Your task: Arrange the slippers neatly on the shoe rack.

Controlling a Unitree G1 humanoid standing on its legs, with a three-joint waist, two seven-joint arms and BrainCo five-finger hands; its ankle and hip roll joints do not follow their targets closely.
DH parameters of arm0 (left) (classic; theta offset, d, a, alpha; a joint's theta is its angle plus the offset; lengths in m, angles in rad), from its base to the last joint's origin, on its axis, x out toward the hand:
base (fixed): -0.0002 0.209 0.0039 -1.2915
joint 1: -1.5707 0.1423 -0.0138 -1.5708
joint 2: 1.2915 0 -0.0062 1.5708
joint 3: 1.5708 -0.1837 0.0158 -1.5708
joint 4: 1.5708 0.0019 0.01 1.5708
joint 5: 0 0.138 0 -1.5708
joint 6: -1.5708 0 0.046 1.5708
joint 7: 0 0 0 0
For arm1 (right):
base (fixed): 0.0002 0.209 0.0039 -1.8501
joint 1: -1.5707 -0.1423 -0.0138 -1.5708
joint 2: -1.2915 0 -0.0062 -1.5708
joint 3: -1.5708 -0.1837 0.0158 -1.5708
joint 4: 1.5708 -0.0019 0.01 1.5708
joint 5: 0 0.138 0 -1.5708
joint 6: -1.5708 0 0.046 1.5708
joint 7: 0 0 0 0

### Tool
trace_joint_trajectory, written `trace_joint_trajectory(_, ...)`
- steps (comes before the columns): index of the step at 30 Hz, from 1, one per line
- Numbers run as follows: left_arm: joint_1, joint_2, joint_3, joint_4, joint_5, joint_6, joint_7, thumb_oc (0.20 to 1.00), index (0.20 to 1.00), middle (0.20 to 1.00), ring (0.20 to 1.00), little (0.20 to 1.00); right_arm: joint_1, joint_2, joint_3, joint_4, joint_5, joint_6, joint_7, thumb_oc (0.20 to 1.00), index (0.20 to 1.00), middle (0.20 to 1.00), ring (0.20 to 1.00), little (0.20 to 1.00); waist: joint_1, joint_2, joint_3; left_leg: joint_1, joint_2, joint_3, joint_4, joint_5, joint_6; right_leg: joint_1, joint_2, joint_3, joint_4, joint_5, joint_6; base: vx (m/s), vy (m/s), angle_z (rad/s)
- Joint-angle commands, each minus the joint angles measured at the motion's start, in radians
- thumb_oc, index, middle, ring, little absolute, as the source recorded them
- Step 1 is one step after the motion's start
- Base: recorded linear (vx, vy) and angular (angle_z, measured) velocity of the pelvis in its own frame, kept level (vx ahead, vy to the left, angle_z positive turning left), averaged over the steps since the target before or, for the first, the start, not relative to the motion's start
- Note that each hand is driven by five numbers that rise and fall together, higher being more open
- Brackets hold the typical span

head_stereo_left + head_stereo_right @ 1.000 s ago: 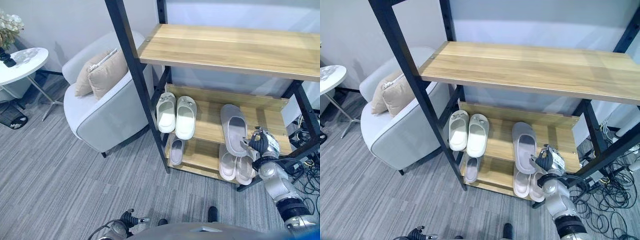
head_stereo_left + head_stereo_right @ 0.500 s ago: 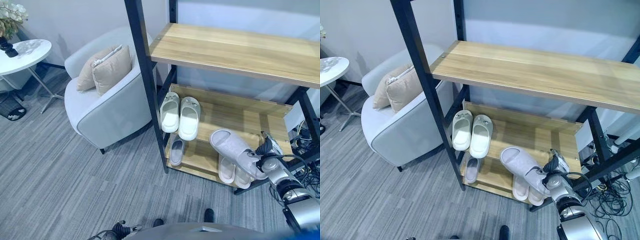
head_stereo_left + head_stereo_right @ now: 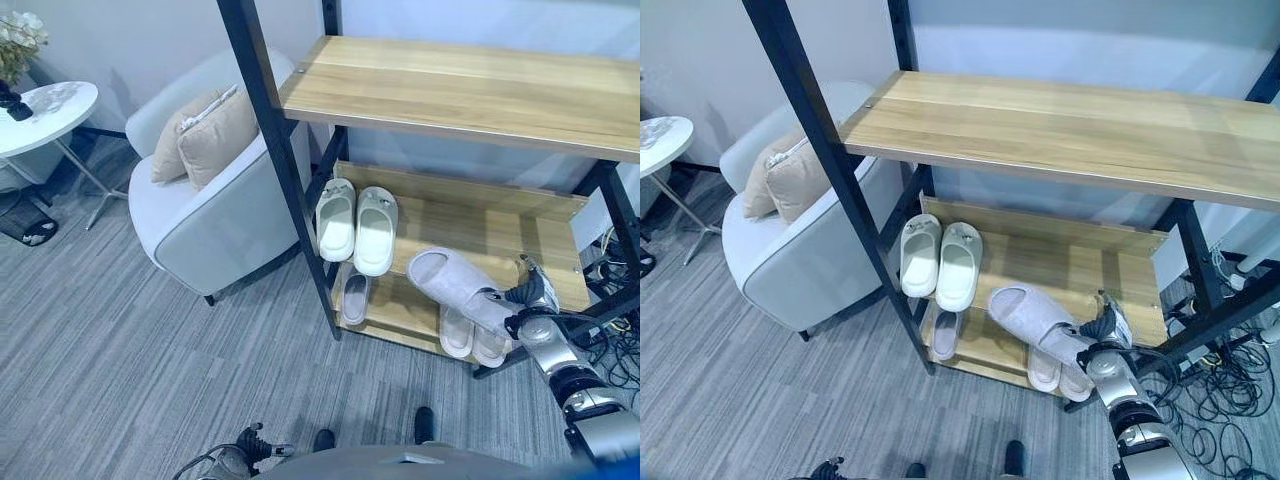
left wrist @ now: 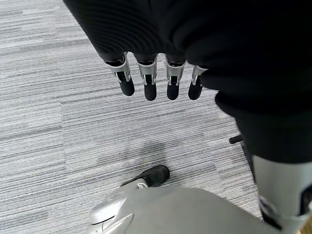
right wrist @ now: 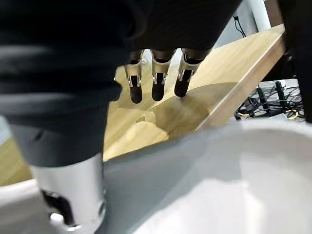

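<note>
- Right hand [image 3: 528, 305] open beside grey slipper's heel, fingers spread, slipper tilted above middle shelf [image 3: 500, 232], likely for re-seating.
- Left hand [image 4: 156, 80] hung relaxed over floor.

bare middle shelf [image 3: 500, 225] right of cream slippers [image 3: 357, 225], black rack post [image 3: 272, 150] at left, top shelf [image 3: 460, 90] overhead

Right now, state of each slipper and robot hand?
grey slipper: askew at middle shelf's front edge, heel beside right robot hand
right robot hand: open, beside grey slipper
left robot hand: open, over carpet
white pair: side by side, middle shelf
bottom-shelf slippers: one left, pair right
</note>
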Motion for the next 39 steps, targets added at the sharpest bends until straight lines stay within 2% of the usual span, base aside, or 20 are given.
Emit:
trace_joint_trajectory(1,-0.052,-0.016,-0.013,0.061,-0.012,-0.009,0.003,1.000,1.000,1.000,1.000,1.000,-0.115,0.042,0.026,-0.021,-0.020,-0.051,-0.005,1.000,1.000,1.000,1.000,1.000,0.045,-0.031,0.048,-0.001,0.005,0.069,0.011,-0.065,-0.012,0.133,-0.037,-0.011,0.011,-0.110,0.069,0.00,0.000,0.00)
trace_joint_trajectory(12,-0.049,-0.009,-0.014,0.062,-0.021,-0.006,0.010,1.000,1.000,1.000,1.000,1.000,-0.170,0.032,0.056,0.040,-0.020,-0.037,0.005,1.000,1.000,1.000,1.000,1.000,0.059,-0.039,0.043,0.003,0.008,0.066,0.011,-0.066,-0.014,0.139,-0.035,-0.014,0.011,-0.114,0.066,0.01,0.007,0.03)
trace_joint_trajectory(15,-0.042,-0.001,-0.010,0.072,-0.019,-0.004,0.006,1.000,1.000,1.000,1.000,1.000,-0.182,0.030,0.067,0.052,0.047,-0.067,0.057,1.000,1.000,1.000,1.000,1.000,0.064,-0.042,0.047,-0.001,0.007,0.067,0.011,-0.063,-0.014,0.136,-0.034,-0.016,0.011,-0.112,0.066,0.00,0.006,0.02)
trace_joint_trajectory(17,-0.042,-0.001,-0.010,0.072,-0.019,-0.004,0.006,1.000,1.000,1.000,1.000,1.000,-0.182,0.030,0.067,0.053,0.047,-0.067,0.057,1.000,1.000,1.000,1.000,1.000,0.064,-0.042,0.047,-0.002,0.007,0.067,0.011,-0.063,-0.014,0.136,-0.034,-0.016,0.011,-0.112,0.066,0.00,0.000,0.00)
trace_joint_trajectory(18,-0.039,0.008,-0.014,0.073,-0.013,-0.010,-0.006,1.000,1.000,1.000,1.000,1.000,-0.206,0.022,0.093,0.065,0.093,-0.093,0.118,0.947,0.947,0.947,0.947,0.947,0.069,-0.046,0.051,-0.007,0.006,0.064,0.011,-0.059,-0.015,0.132,-0.033,-0.015,0.011,-0.111,0.065,0.00,0.000,0.00)
trace_joint_trajectory(19,-0.038,0.011,-0.016,0.071,-0.009,-0.012,-0.010,1.000,1.000,1.000,1.000,1.000,-0.213,0.020,0.105,0.067,0.103,-0.101,0.139,0.592,0.592,0.592,0.592,0.592,0.071,-0.048,0.053,-0.009,0.006,0.062,0.011,-0.057,-0.016,0.131,-0.032,-0.016,0.011,-0.111,0.064,0.00,0.000,0.00)
trace_joint_trajectory(20,-0.038,0.014,-0.017,0.070,-0.007,-0.015,-0.013,1.000,1.000,1.000,1.000,1.000,-0.219,0.018,0.116,0.065,0.106,-0.109,0.150,0.338,0.338,0.338,0.338,0.338,0.073,-0.049,0.055,-0.010,0.006,0.061,0.011,-0.056,-0.016,0.130,-0.031,-0.016,0.011,-0.111,0.064,0.00,0.000,0.00)
trace_joint_trajectory(21,-0.037,0.017,-0.017,0.069,-0.006,-0.017,-0.016,1.000,1.000,1.000,1.000,1.000,-0.225,0.017,0.124,0.072,0.103,-0.115,0.155,0.200,0.200,0.200,0.200,0.200,0.074,-0.049,0.056,-0.012,0.006,0.060,0.011,-0.055,-0.016,0.129,-0.031,-0.016,0.011,-0.111,0.065,0.00,0.000,0.00)
trace_joint_trajectory(25,-0.036,0.025,-0.021,0.062,0.005,-0.023,-0.018,1.000,1.000,1.000,1.000,1.000,-0.238,0.017,0.160,0.072,0.072,-0.129,0.167,0.200,0.200,0.200,0.200,0.200,0.083,-0.053,0.061,-0.018,0.008,0.053,0.011,-0.051,-0.017,0.129,-0.029,-0.021,0.011,-0.112,0.064,-0.01,0.011,0.07)
trace_joint_trajectory(30,-0.036,0.025,-0.020,0.061,0.008,-0.023,-0.019,1.000,1.000,1.000,1.000,1.000,-0.229,0.006,0.150,0.074,0.049,-0.124,0.151,0.200,0.200,0.200,0.200,0.200,0.088,-0.057,0.058,-0.017,0.006,0.048,0.011,-0.052,-0.018,0.137,-0.028,-0.026,0.011,-0.115,0.063,0.00,0.004,0.02)
trace_joint_trajectory(39,-0.044,0.014,0.004,0.081,0.002,-0.011,-0.014,1.000,1.000,1.000,1.000,1.000,-0.105,-0.036,0.051,0.092,-0.002,-0.083,0.078,0.200,0.200,0.200,0.200,0.200,0.058,-0.053,0.042,0.002,0.010,0.060,0.011,-0.060,-0.018,0.149,-0.029,-0.023,0.011,-0.118,0.063,0.00,0.000,0.00)
